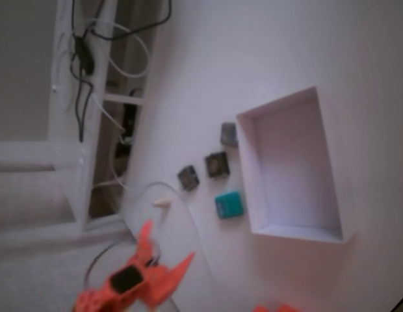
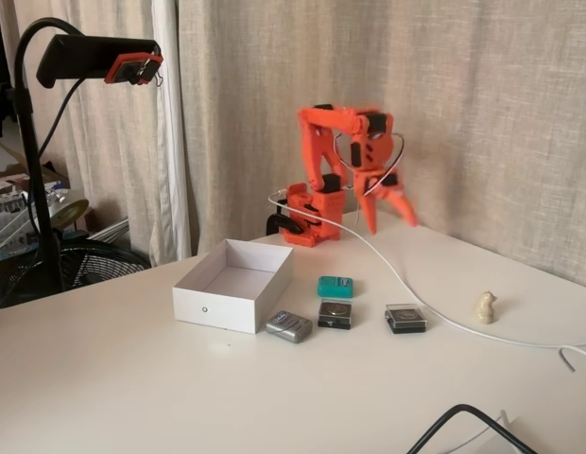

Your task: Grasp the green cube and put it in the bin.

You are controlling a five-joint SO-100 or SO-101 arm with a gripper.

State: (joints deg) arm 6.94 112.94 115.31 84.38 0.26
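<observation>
The green cube [image 1: 228, 205] [image 2: 336, 286] lies on the white table just beside one side wall of the bin [image 1: 296, 169] [image 2: 222, 307], apart from it. The bin is a white open tray and holds nothing. My orange gripper [image 1: 166, 250] [image 2: 391, 223] hangs open at the back of the table, near the arm's base, well away from the cube. Nothing is between its fingers.
Three dark grey blocks [image 2: 289, 326] [image 2: 335, 314] [image 2: 405, 318] lie in a row near the cube. A small beige figure [image 2: 486, 305] stands to the right in that view. A white cable [image 2: 416, 298] runs across the table, and a camera stand [image 2: 94, 57] rises at the left.
</observation>
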